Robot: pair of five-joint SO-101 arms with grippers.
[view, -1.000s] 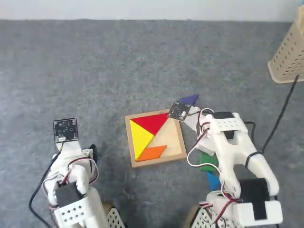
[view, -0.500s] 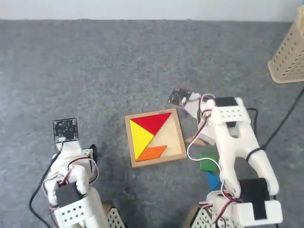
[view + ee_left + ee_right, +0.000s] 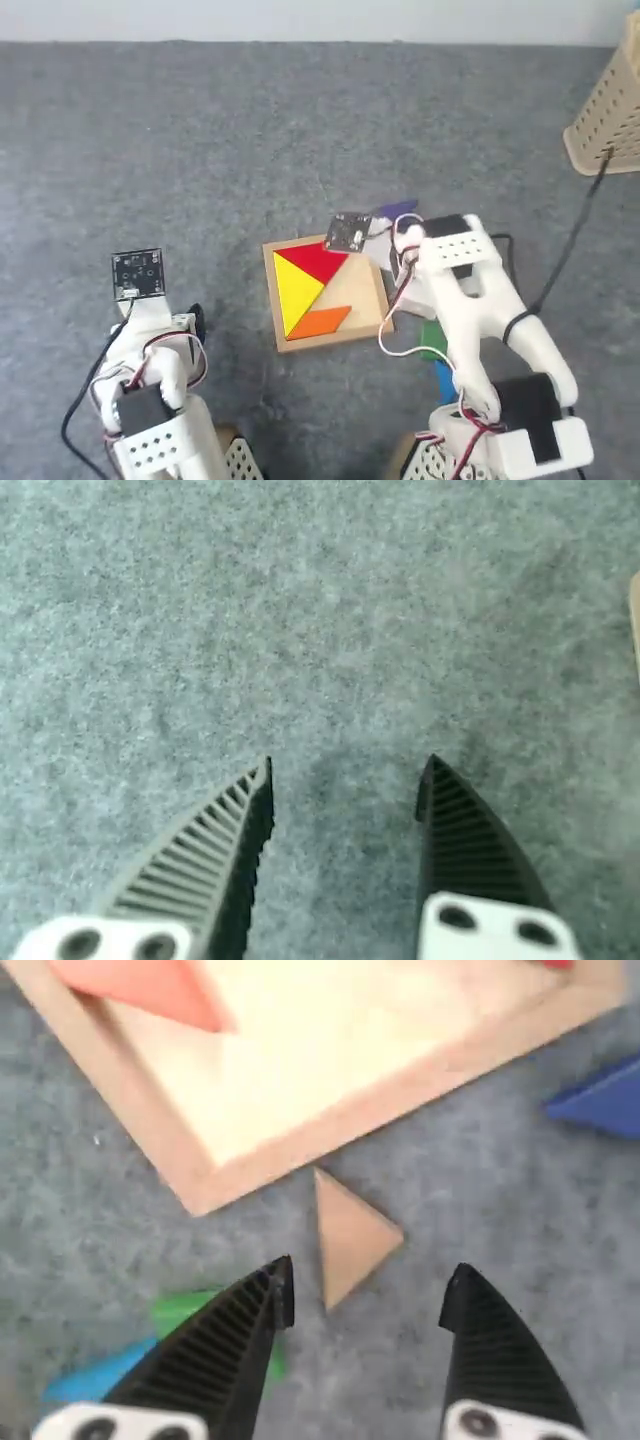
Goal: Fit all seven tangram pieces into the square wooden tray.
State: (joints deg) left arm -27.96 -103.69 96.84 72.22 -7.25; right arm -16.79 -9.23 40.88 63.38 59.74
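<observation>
Matt wooden tray — rough, fuzzy carpet

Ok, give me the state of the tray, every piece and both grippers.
wooden tray, partly filled
red triangle, in tray
yellow triangle, in tray
orange piece, in tray
tan triangle, outside tray
green piece, outside
blue piece, outside
purple piece, outside
left gripper, open
right gripper, open

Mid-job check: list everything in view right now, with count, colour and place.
tray: 1, wooden, mid-carpet
red triangle: 1, in tray
yellow triangle: 1, in tray
orange piece: 1, in tray
tan triangle: 1, on carpet by tray corner
purple piece: 1, carpet beyond tray
green piece: 1, carpet beside tray
blue piece: 1, next to green
basket: 1, cream, far corner
left gripper: open, over bare carpet
right gripper: open, above tan triangle
</observation>
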